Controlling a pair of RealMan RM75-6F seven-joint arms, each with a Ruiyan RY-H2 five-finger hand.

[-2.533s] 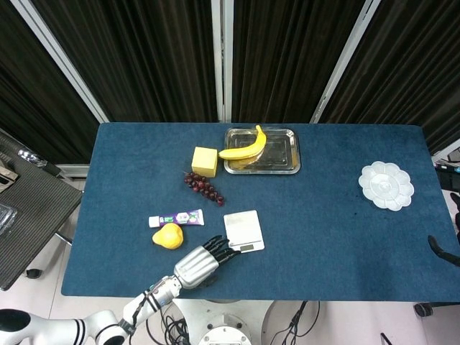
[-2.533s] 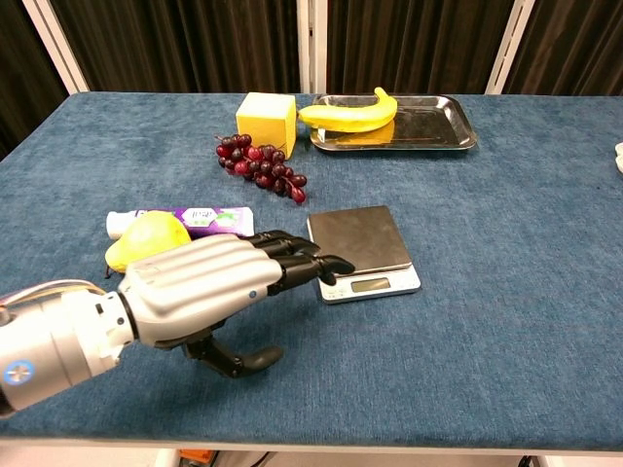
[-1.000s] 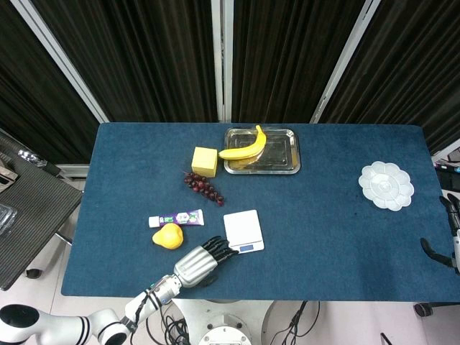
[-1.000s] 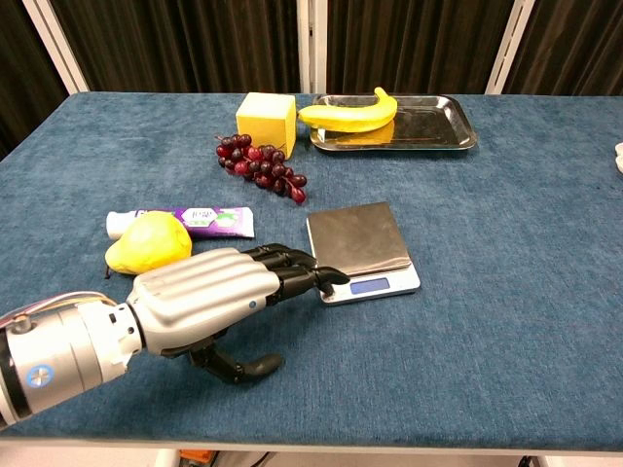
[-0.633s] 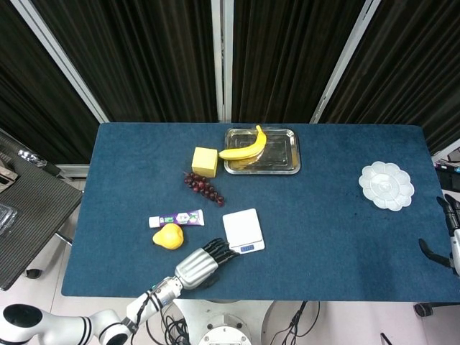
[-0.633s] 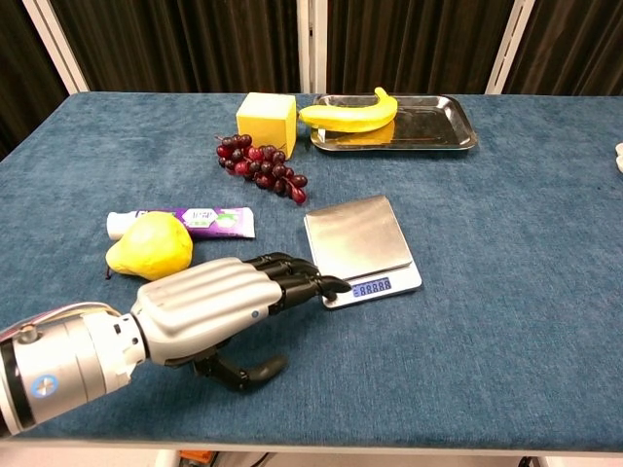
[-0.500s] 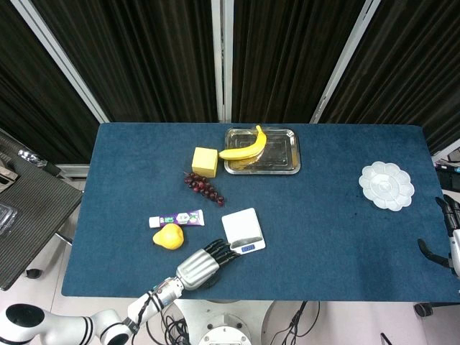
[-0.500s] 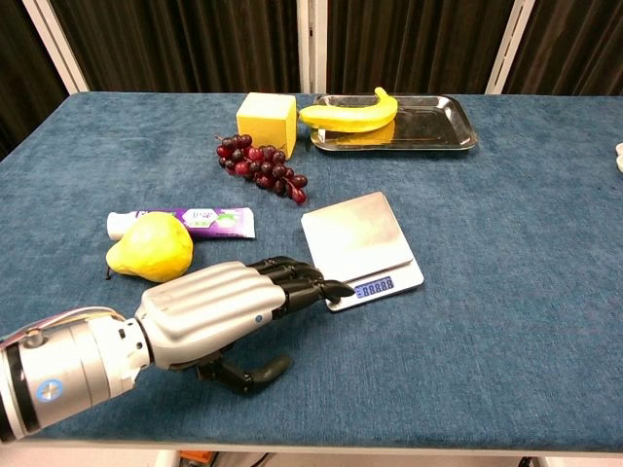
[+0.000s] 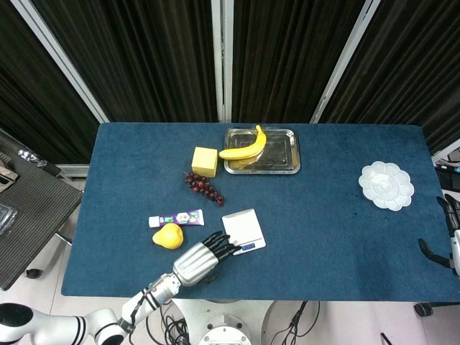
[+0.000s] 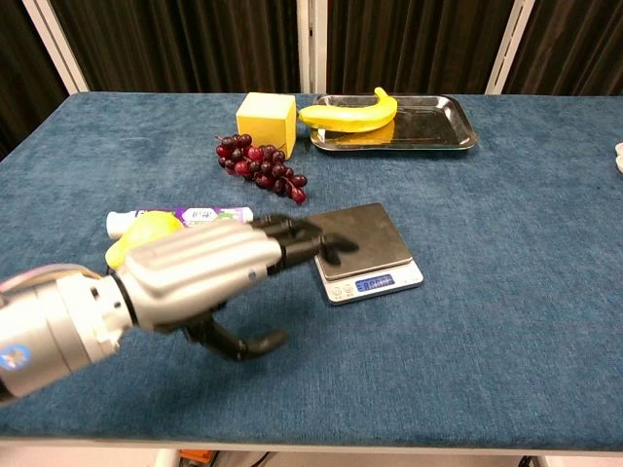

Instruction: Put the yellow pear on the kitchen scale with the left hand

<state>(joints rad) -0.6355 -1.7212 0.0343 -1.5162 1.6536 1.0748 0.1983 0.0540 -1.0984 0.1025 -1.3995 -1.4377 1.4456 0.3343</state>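
Observation:
The yellow pear [image 9: 167,236] lies on the blue table near the front left; in the chest view the pear [image 10: 136,234] is partly hidden behind my left hand. The kitchen scale [image 9: 243,230] sits just right of it, its display [image 10: 375,283] lit and its plate [image 10: 370,238] bare. My left hand [image 9: 198,260] hovers between pear and scale, holding nothing. Its fingers [image 10: 316,238] stretch out over the scale's left edge, with the thumb curled underneath. My right hand [image 9: 451,241] shows at the far right edge, thumb and fingers apart, mostly cut off.
A toothpaste tube [image 9: 176,218] lies just behind the pear. Further back are dark grapes [image 9: 205,185], a yellow block [image 9: 205,161] and a banana [image 9: 244,147] on a metal tray [image 9: 287,164]. A white flower-shaped dish [image 9: 387,185] sits at the right.
My left hand barely moved, still covering part of the pear. The scale's display lit up and the scale turned slightly.

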